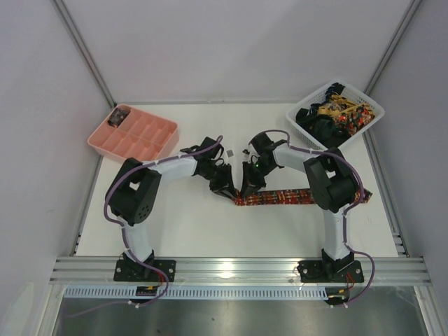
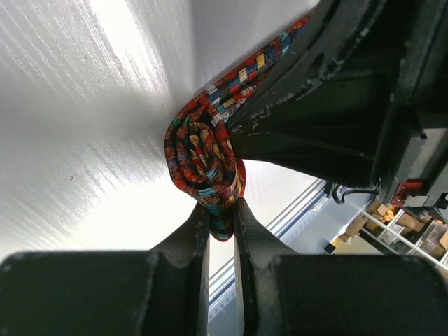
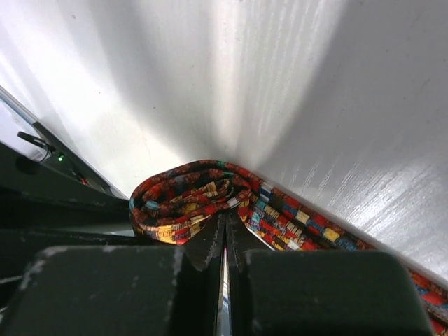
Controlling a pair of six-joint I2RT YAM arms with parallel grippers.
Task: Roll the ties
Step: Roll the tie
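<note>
1. The patterned tie lies flat on the white table. It stretches parallel to the near edge, from about the table's middle to close by the right edge. The right arm crosses above its right-hand part.
2. The tie's left end is wound into a small loose coil of a few turns. It is checked in red, orange, yellow and blue, and the unrolled strip leads away from it.
3. The left gripper has its jaws drawn narrow and clamped on the coil's edge. Fabric fills the slim gap between its fingers.
4. The right gripper has its fingers pressed together with only a hairline between them. The tips touch the coil from the opposite side. I cannot tell whether any fabric is caught between them.
5. In the top view the left gripper and the right gripper point towards each other over the coil, near the table's middle.
6. A white lattice basket stands at the far right corner. It holds a heap of more ties, some patterned and some dark.
7. A pink compartment tray sits at the far left corner. There is one small dark item in its far-left compartment, too small to identify.
</note>
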